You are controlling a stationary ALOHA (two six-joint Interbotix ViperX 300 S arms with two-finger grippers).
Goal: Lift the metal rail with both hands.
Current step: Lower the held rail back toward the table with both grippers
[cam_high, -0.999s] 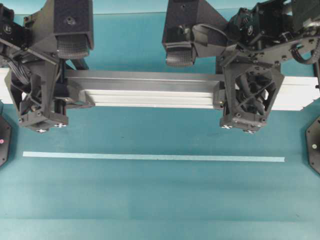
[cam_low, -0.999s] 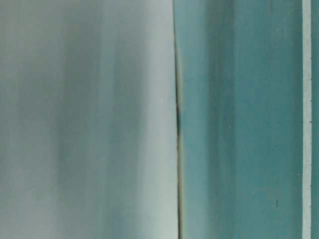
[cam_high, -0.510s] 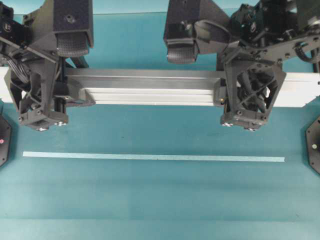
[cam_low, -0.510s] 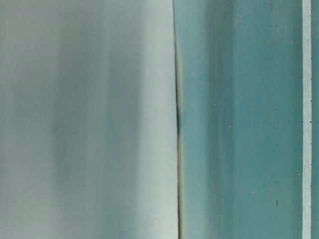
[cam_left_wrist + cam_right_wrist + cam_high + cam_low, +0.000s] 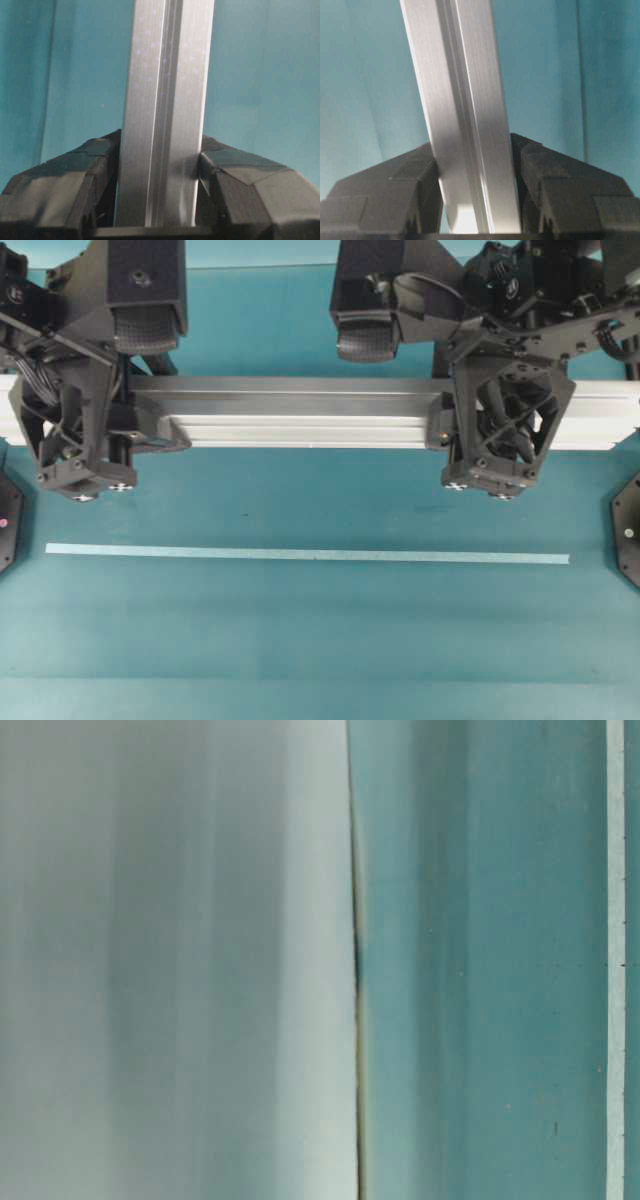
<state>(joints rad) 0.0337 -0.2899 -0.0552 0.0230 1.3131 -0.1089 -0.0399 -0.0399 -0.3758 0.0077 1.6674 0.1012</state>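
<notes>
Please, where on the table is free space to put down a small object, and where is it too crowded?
Free: the teal table below the tape strip, and the band between strip and metal rail. Crowded: along the rail, where left gripper and right gripper clamp it.

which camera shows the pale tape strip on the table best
The overhead view: the tape strip shows end to end, below the metal rail. The table-level view catches only a sliver at its right edge; neither wrist view shows it.

the rail (image 5: 310,418) runs left to right across the upper part of the table (image 5: 320,640). the left gripper (image 5: 100,420) straddles it near its left end, the right gripper (image 5: 500,420) near its right. a tape strip (image 5: 300,554) lies parallel, nearer the lower edge, well apart.
</notes>
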